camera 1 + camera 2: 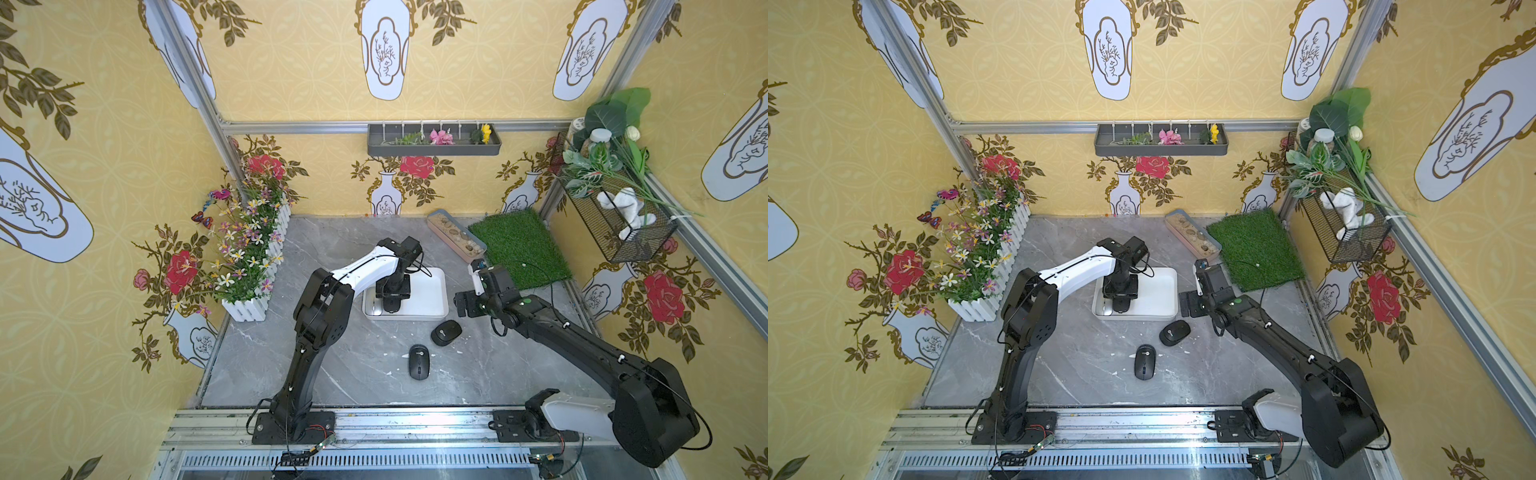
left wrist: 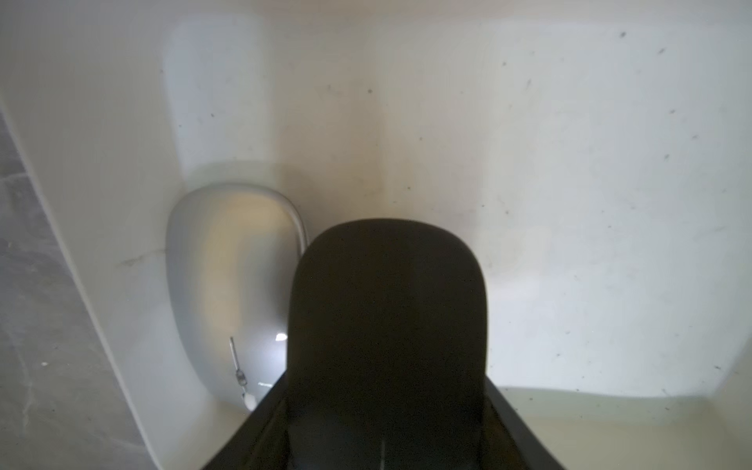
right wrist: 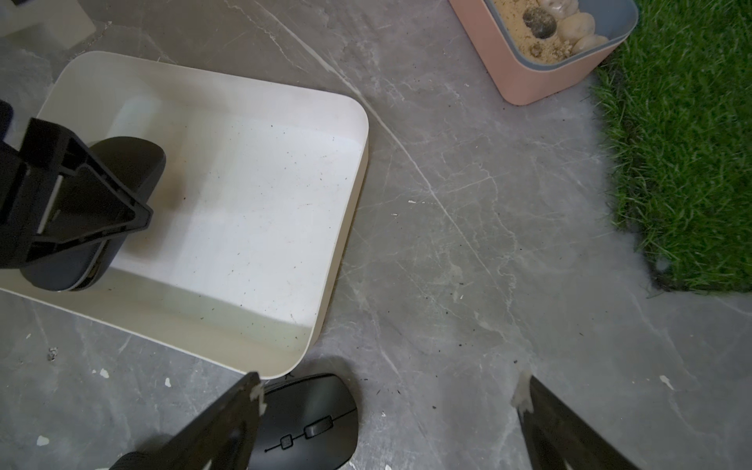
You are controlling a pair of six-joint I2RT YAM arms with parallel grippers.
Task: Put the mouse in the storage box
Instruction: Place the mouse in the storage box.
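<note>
Mouse (image 2: 386, 317) between left fingers (image 3: 89, 203), beside box (image 3: 360, 162) wall

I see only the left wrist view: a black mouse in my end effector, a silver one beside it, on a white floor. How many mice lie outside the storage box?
Observer: Two, on the table: the near-box mouse by a corner of the storage box, and the front mouse closer to the robot's base.
Operator: Where is the right end effector?
Observer: The right end effector is open, above the table close to the near-box mouse, holding nothing.
Operator: Does my mouse lie flat?
Observer: The right wrist view shows the held mouse tilted, it seems, one end lower in the box.
</note>
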